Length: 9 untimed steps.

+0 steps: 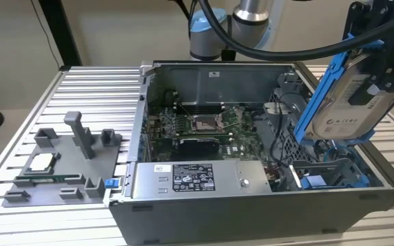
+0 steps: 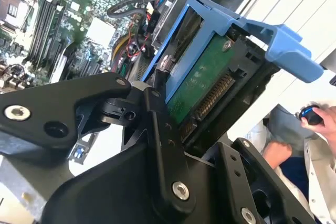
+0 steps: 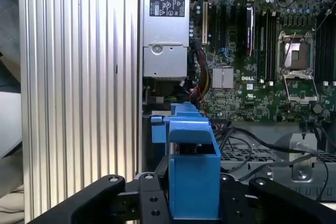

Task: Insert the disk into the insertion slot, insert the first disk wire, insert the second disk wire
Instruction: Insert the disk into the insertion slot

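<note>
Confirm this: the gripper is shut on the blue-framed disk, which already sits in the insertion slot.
Wrong on one count. The gripper is shut on the disk, but the exterior view shows the disk held in the air above the insertion slot, not seated in it.

Ribbed aluminium table under open computer case and grey fixture tray.
</note>
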Each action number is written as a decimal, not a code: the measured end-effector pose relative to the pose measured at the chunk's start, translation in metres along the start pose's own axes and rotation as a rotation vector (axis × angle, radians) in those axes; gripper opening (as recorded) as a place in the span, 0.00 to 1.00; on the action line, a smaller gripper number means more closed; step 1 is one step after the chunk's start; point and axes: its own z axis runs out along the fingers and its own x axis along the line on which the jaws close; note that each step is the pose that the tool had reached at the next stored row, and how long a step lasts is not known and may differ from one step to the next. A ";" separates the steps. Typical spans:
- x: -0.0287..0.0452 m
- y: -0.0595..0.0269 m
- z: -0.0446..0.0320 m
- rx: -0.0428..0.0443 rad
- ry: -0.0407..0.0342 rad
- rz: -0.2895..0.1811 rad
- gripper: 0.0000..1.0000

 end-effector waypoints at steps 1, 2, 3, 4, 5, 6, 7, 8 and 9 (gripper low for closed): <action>0.0000 0.0000 0.0003 0.0000 0.0000 0.000 0.00; 0.0000 0.0000 0.0006 0.0000 0.0000 0.000 0.00; 0.0000 0.0000 0.0009 0.0000 0.0000 0.000 0.00; 0.0000 -0.0001 0.0012 0.0001 0.0000 0.000 0.00; 0.0000 -0.0001 0.0016 0.0002 0.0001 0.000 0.00; 0.0000 -0.0001 0.0020 0.0003 0.0001 0.000 0.00; 0.0000 -0.0002 0.0025 0.0004 0.0000 0.000 0.00; 0.0000 -0.0002 0.0031 0.0006 -0.0001 0.000 0.00; 0.0000 -0.0002 0.0036 0.0007 -0.0002 0.000 0.00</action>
